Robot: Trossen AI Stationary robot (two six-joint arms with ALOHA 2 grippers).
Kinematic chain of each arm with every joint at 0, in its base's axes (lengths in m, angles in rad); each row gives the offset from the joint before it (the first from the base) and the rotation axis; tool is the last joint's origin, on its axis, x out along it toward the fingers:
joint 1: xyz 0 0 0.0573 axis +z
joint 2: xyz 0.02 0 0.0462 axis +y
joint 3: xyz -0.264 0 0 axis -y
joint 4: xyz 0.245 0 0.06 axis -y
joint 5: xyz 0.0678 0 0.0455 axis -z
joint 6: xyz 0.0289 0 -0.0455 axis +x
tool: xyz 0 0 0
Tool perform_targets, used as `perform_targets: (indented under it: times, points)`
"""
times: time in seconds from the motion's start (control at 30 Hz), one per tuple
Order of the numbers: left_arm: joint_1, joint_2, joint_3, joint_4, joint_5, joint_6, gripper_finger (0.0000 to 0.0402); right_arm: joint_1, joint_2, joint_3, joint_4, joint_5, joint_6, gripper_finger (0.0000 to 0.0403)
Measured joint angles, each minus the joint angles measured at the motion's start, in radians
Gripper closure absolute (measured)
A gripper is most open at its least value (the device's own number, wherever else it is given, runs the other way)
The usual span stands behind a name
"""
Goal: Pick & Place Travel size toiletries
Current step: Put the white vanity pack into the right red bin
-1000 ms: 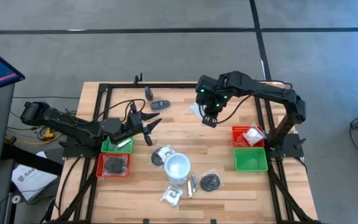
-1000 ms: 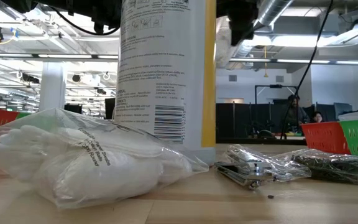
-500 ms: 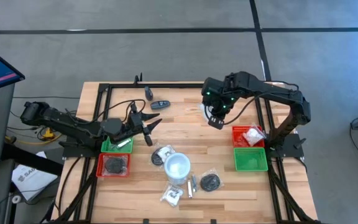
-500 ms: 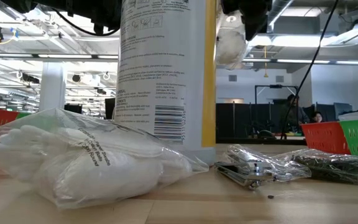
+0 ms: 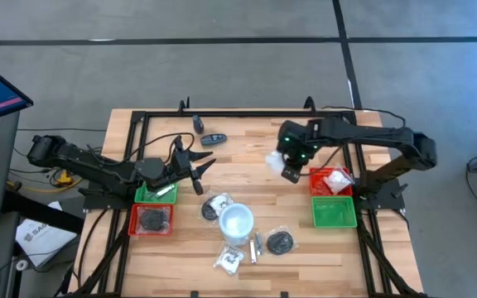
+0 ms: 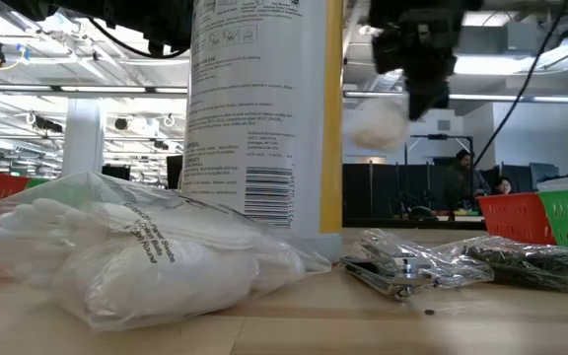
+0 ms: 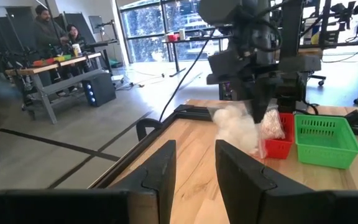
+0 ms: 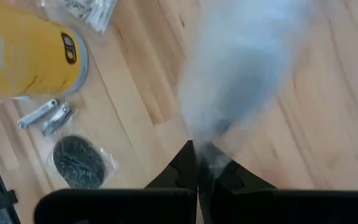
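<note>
One white wrapped packet [image 5: 275, 160] pinched in the pressed-together right fingers [image 5: 289, 171], hanging clear above the surface [image 5: 247, 165] | red tray [image 5: 317, 189] just beside, already holding a white packet; green tray [image 5: 333, 212] beyond it | open air between | left fingers [image 5: 199, 165] slightly spread, empty, waiting far side.

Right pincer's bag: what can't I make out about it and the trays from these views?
- Right pincer, shut on the white bag: bag's contents blurred in right wrist view.
- Red tray by the green tray: its floor hidden under a wrapped piece, high view.
- Left pincer: nothing visibly held.
</note>
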Motion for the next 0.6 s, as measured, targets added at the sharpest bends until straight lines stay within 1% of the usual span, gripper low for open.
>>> perform_targets:
  times: [0.1,0.2,0.4,0.6]
  points:
    - [0.0,0.0,0.0,0.0,0.0,0.0,0.0297,-0.009,-0.08,-0.095,0.025,-0.014,0.028,0.0403]
    - [0.001,0.0,0.0,0.0,0.0,0.0,0.0297,-0.017,-0.164,-0.159,0.023,-0.017,0.086,0.0403]
    - [0.001,0.0,0.0,0.002,0.0,0.0,0.0297,-0.018,-0.313,-0.239,-0.029,-0.018,0.163,0.0403]
    - [0.001,0.0,0.0,0.001,0.0,0.0,0.0297,-0.013,-0.404,-0.323,-0.091,-0.017,0.252,0.0403]
